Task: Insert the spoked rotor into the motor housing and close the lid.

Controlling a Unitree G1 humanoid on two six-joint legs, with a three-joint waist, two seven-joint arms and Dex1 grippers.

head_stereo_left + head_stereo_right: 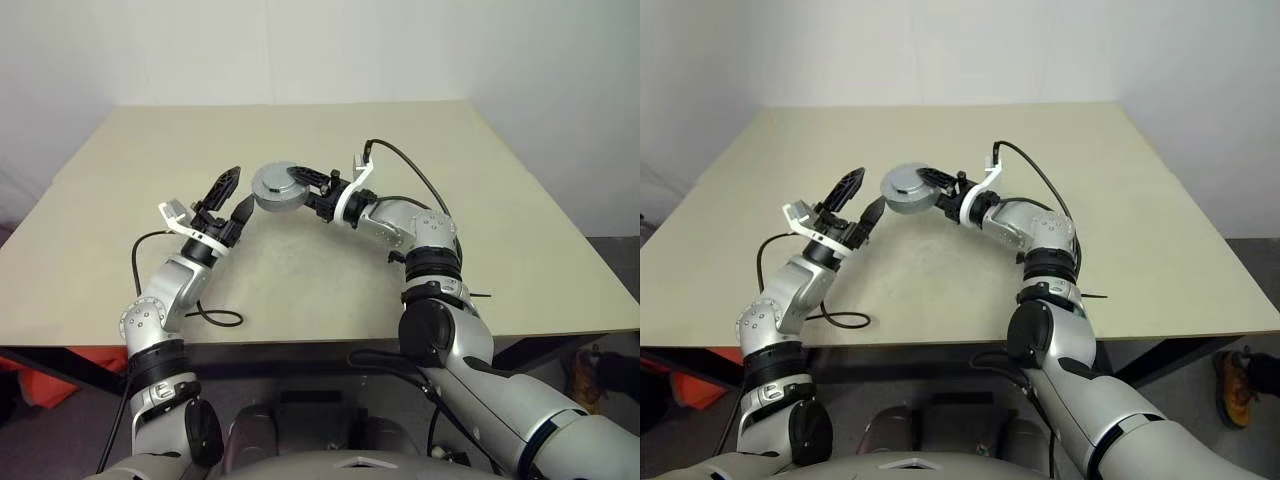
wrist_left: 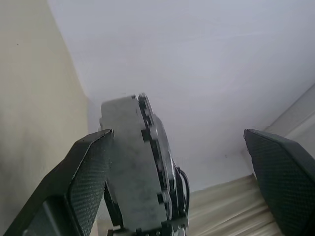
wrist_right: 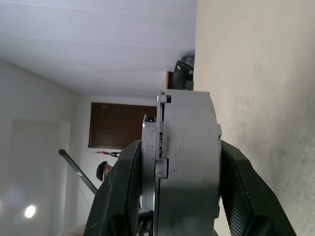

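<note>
My right gripper (image 1: 296,190) is shut on the motor housing (image 1: 276,187), a thick grey round body held up above the table. In the right wrist view its fingers (image 3: 236,191) clamp the housing (image 3: 189,162) on both flat sides. The lid (image 3: 150,147), with its notched rim, sits against one face of the housing. My left gripper (image 1: 240,188) stands open just left of the housing. In the left wrist view its two fingers (image 2: 86,172) are spread wide, and the housing (image 2: 128,172) and lid (image 2: 158,147) show edge-on between them. The spoked rotor is hidden.
The beige table (image 1: 500,200) spreads wide under both arms. A black cable (image 1: 215,318) loops on it near the front left edge. A white wall stands behind the table's far edge.
</note>
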